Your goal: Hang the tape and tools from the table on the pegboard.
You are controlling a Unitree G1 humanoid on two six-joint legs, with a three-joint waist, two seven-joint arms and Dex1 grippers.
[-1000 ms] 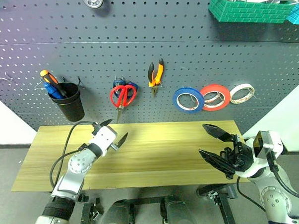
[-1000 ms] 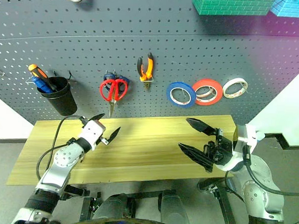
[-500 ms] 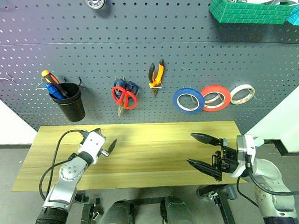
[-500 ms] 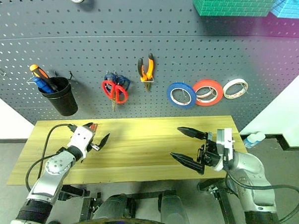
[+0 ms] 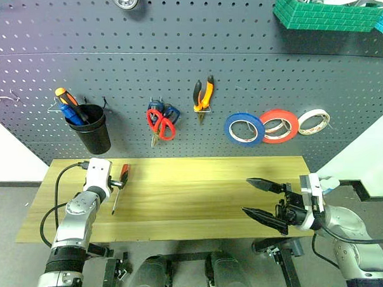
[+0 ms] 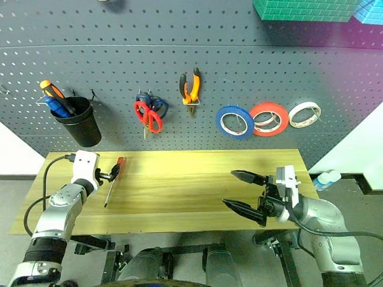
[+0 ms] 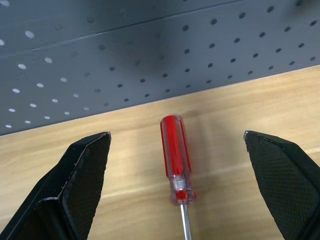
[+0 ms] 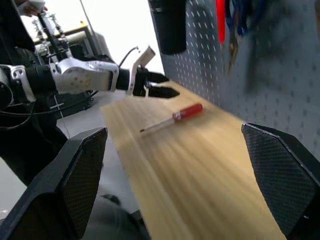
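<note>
A slim red-handled screwdriver (image 7: 174, 150) lies on the left end of the light wooden table (image 5: 196, 182). My left gripper (image 5: 115, 178) is open just left of it and above it, its handle lying in line with the wide gap between the fingers (image 7: 80, 185) and touching neither. On the dark pegboard (image 5: 182, 67) hang the blue tape (image 5: 244, 128), the red-handled scissors (image 5: 160, 123) and the orange-and-black pliers (image 5: 203, 96). My right gripper (image 5: 245, 195) is open and empty over the table's right end, pointing left.
A black cup (image 5: 90, 129) with orange-and-blue screwdrivers hangs left on the board. Blue-handled scissors sit behind the red ones. A red-orange roll (image 5: 278, 125) and a white roll (image 5: 312, 121) hang beside the blue tape. Green bins (image 5: 324, 12) sit at the top right.
My left gripper has moved left and down to the table's left end, uncovering the screwdriver. The red scissors now hang tilted. My right gripper has sunk a little.
</note>
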